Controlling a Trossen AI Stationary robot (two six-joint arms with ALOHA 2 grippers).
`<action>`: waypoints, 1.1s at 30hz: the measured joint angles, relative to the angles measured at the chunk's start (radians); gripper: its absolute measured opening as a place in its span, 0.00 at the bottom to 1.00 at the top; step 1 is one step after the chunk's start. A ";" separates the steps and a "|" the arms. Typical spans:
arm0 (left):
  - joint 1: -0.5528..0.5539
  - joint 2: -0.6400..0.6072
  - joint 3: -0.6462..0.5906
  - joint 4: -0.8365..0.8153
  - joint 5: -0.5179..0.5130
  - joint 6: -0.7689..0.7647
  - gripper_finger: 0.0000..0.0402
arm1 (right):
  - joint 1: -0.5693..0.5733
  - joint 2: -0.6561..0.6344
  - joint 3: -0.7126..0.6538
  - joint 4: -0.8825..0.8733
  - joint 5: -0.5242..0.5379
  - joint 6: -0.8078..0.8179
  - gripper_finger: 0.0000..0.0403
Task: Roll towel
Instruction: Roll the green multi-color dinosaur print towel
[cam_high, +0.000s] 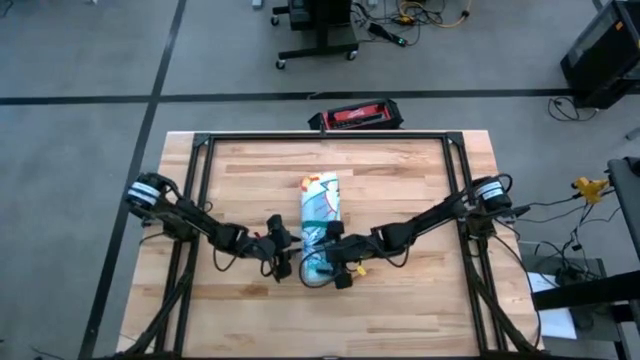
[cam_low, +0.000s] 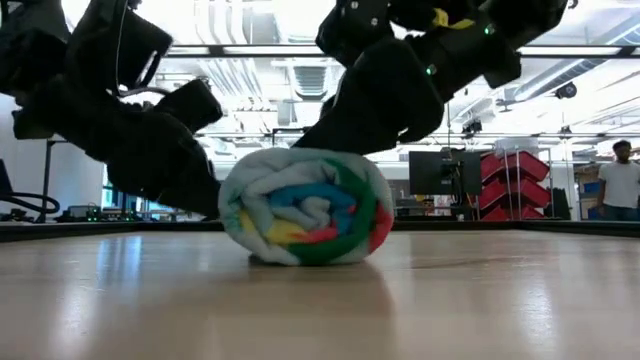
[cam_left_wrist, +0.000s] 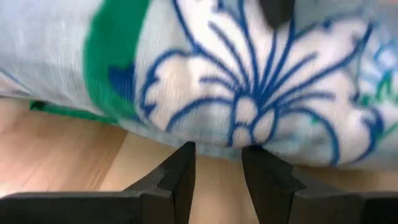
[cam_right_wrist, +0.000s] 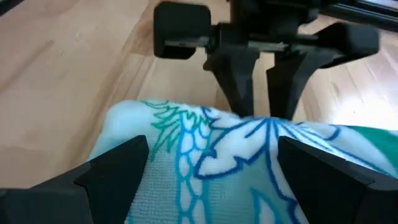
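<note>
Now we see the towel fully rolled at mid-surface, the left gripper half-open, touching its left side and holding nothing, the right gripper spread wide astride its near end; next, we judge, the left withdraws and the right closes on the towel.

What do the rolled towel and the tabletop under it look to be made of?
The towel looks like soft, matte fleece or terry cloth: its rolled end shows plump, fuzzy layers. The table looks like butcher-block wood with a smooth, semi-gloss finish: light planks with visible seams, and the low view shows reflections on it.
</note>
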 joint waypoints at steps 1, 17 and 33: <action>-0.001 -0.030 0.000 -0.009 0.005 0.011 0.29 | -0.002 0.004 0.000 0.001 -0.001 0.001 0.86; 0.356 -0.378 0.001 -0.049 0.228 0.396 0.29 | -0.004 0.009 -0.001 0.000 -0.005 0.006 0.86; 0.638 0.109 0.264 0.030 0.455 0.314 0.29 | -0.001 0.004 -0.003 0.037 0.004 0.014 0.86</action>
